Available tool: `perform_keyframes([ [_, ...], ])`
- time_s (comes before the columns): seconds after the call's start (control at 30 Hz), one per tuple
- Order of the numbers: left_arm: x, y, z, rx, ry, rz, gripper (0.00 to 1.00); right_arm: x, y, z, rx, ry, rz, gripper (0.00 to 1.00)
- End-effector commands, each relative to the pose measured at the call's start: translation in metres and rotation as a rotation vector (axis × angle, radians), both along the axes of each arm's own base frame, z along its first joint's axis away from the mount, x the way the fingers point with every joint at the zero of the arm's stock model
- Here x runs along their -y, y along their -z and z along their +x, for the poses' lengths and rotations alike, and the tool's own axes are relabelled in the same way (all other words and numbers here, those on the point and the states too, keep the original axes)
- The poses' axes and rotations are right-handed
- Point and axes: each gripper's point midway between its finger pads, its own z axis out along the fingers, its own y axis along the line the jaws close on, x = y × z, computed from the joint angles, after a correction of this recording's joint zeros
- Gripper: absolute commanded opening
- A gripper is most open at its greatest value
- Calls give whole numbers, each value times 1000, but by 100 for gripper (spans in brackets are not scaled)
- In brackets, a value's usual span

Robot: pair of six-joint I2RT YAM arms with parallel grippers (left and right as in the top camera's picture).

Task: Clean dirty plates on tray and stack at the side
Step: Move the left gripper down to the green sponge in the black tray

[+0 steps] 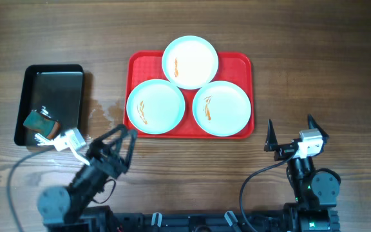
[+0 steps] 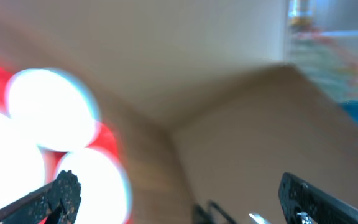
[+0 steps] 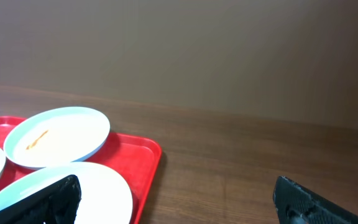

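Three white plates sit on the red tray (image 1: 140, 63): one at the back (image 1: 190, 61), one at the front left (image 1: 155, 106), one at the front right (image 1: 221, 108). Each has a small orange smear. My left gripper (image 1: 116, 143) is open and empty, just in front of the tray's front left corner. My right gripper (image 1: 291, 132) is open and empty, above the table right of the tray. The right wrist view shows the back plate (image 3: 58, 137), the front right plate (image 3: 73, 190) and the tray (image 3: 143, 155). The left wrist view is blurred, showing plates (image 2: 51, 109) and tray (image 2: 107, 134).
A black pan (image 1: 60, 87) stands at the left, holding a green and brown sponge (image 1: 42, 122). A wet patch (image 1: 105, 113) lies on the wood between pan and tray. A cable runs from the left arm along the front.
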Motion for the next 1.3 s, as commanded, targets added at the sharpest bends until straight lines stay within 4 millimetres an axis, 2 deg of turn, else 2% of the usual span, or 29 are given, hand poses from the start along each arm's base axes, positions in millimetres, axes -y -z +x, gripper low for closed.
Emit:
perform_keyframes([
  [0.0, -60, -12, 33, -233, -326, 322, 100, 4, 0, 0, 4, 19, -9, 100],
  [0.07, -90, -6, 45, -472, -431, 450, 100, 4, 0, 0, 4, 19, -9, 100],
  [0.1, -98, -4, 50, -556, -448, 491, 100, 4, 0, 0, 4, 19, -9, 100],
  [0.2, -100, -7, 77, -712, -398, 538, 100, 4, 0, 0, 4, 19, -8, 100],
  [0.3, -102, 1, 102, -786, -372, 570, 100, 4, 0, 0, 4, 18, -9, 100],
  [0.37, -117, 11, 121, -819, -433, 588, 100, 4, 0, 0, 4, 19, -8, 100],
  [0.4, -159, 27, 129, -908, -636, 593, 100, 4, 0, 0, 4, 18, -9, 100],
  [0.43, -186, 39, 126, -984, -757, 581, 100, 4, 0, 0, 4, 19, -8, 100],
  [0.47, -218, 61, 120, -1097, -867, 559, 100, 4, 0, 0, 4, 19, -9, 99],
  [0.57, -251, 96, 116, -1227, -903, 509, 100, 4, 0, 0, 4, 18, -8, 99],
  [0.7, -270, 126, 124, -1286, -889, 424, 99, 4, 0, 0, 4, 18, -9, 100],
  [0.77, -279, 139, 133, -1281, -858, 474, 97, 4, 0, 0, 4, 18, -9, 100],
  [0.9, -289, 167, 141, -1317, -811, 551, 100, 4, 0, 0, 4, 18, -9, 100],
  [0.93, -290, 174, 142, -1330, -810, 554, 98, 4, 0, 0, 4, 19, -9, 100],
  [0.97, -293, 185, 143, -1347, -807, 553, 89, 4, 0, 0, 4, 19, -8, 100],
  [1.0, -294, 191, 143, -1362, -800, 557, 88, 4, 0, 0, 4, 19, -9, 100],
  [1.07, -297, 202, 138, -1402, -791, 552, 98, 4, 0, 0, 4, 19, -9, 100],
  [1.13, -304, 210, 131, -1434, -795, 536, 99, 4, 0, 0, 4, 19, -9, 100],
  [1.27, -305, 223, 127, -1437, -681, 457, 85, 4, 0, 0, 4, 19, -8, 100],
])
